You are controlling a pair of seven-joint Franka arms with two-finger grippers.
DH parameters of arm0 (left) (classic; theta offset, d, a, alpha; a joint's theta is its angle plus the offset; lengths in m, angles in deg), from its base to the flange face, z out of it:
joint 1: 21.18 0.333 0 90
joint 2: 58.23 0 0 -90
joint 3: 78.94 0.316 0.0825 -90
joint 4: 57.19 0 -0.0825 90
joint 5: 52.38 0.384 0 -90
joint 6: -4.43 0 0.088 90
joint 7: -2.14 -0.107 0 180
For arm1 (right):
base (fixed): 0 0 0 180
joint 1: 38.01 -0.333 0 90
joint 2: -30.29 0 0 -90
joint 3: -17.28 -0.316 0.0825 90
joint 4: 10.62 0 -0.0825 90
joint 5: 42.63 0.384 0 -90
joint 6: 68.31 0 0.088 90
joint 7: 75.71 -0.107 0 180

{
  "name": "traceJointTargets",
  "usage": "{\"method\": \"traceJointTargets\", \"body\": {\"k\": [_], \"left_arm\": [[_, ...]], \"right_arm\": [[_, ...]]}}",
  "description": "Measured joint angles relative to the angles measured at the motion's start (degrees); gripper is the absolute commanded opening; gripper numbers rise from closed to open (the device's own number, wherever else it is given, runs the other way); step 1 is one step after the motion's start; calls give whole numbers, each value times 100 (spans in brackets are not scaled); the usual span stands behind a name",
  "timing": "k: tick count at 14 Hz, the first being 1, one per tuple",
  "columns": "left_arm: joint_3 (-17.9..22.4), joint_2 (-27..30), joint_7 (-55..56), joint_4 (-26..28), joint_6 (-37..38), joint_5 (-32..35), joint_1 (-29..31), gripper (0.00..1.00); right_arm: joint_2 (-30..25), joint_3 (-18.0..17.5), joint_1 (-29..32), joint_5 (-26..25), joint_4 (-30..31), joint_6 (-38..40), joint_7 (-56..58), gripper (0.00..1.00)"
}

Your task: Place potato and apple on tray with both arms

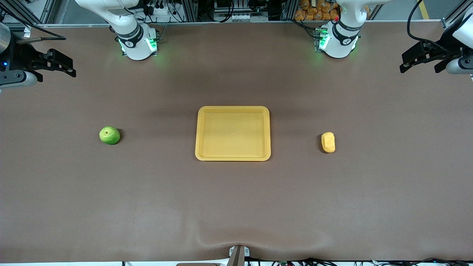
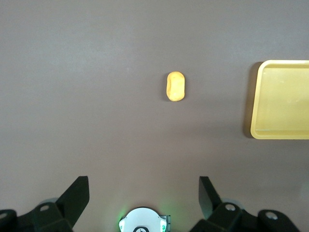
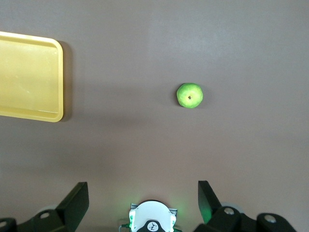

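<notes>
While both arms hang raised at the two ends of the table, the front view shows the tray [image 1: 232, 133] lying flat in the middle of the brown table [image 1: 236, 207], with nothing on it. The apple [image 1: 109, 135] sits on the table toward the right arm's end, well apart from the tray, its stem dimple turned up. The potato [image 1: 328, 142] lies toward the left arm's end, also well apart from the tray, and a touch nearer to the front camera than the apple. The right gripper [image 1: 59, 63] hovers over the table's edge at the right arm's end, fingers spread and holding nothing. The left gripper [image 1: 417, 59] hovers over the edge at the left arm's end, likewise spread and empty.

From the left wrist view, the left gripper [image 2: 144, 193] has its two black fingers [image 2: 77, 195] set wide apart with only table and a white arm base showing between them. The potato [image 2: 175, 86] lies on the table, with a corner of the tray [image 2: 281, 131] showing beside it.

From the right wrist view, the right gripper [image 3: 143, 195] is equally wide open and empty, one finger [image 3: 76, 199] showing at each side. The apple [image 3: 189, 95] rests on the table, apart from the tray [image 3: 48, 115].
</notes>
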Motion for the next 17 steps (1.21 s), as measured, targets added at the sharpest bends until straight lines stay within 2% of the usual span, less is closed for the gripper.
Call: {"method": "traceJointTargets", "body": {"k": [9, 13, 17], "left_arm": [[1, -113, 0, 2, 28, 137, 3, 100], [-31, -441, 0, 9, -52, 137, -7, 100], [-176, -811, 0, 115, -513, 137, -22, 100]], "right_arm": [[13, 4, 0, 0, 2, 6, -34, 100], [54, 29, 2, 0, 0, -3, -44, 100], [178, 64, 7, 0, -2, -21, -48, 100]]}}
